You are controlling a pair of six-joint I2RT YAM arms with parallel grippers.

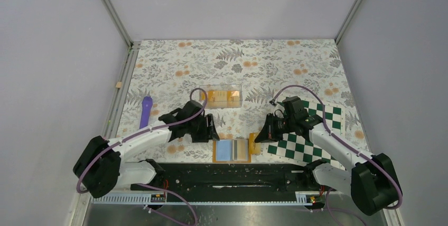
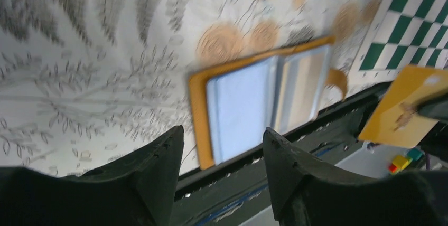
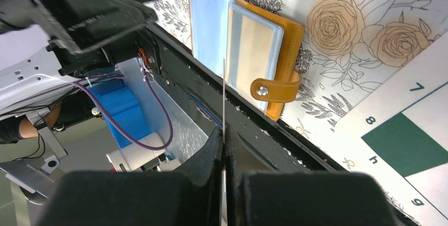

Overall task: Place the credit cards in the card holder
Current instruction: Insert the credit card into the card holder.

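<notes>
The card holder (image 1: pixel 231 150) lies open at the table's near edge, orange with light-blue pockets; its stud strap (image 3: pixel 269 90) points right. My right gripper (image 1: pixel 259 135) is shut on one orange credit card (image 1: pixel 255 144), held on edge just right of the holder. That card shows as a thin line (image 3: pixel 224 94) in the right wrist view and as a flat orange sheet (image 2: pixel 404 107) in the left wrist view. My left gripper (image 1: pixel 211 129) hovers just left of and above the holder (image 2: pixel 264 104), open, nothing between its fingers (image 2: pixel 158 168). More orange cards (image 1: pixel 223 98) sit in a clear box.
The clear plastic box (image 1: pixel 235 95) stands behind the holder, mid-table. A green-and-white chequered board (image 1: pixel 311 131) lies under the right arm. A purple object (image 1: pixel 146 111) lies at the left. The black base rail (image 1: pixel 232 176) runs along the near edge, right by the holder.
</notes>
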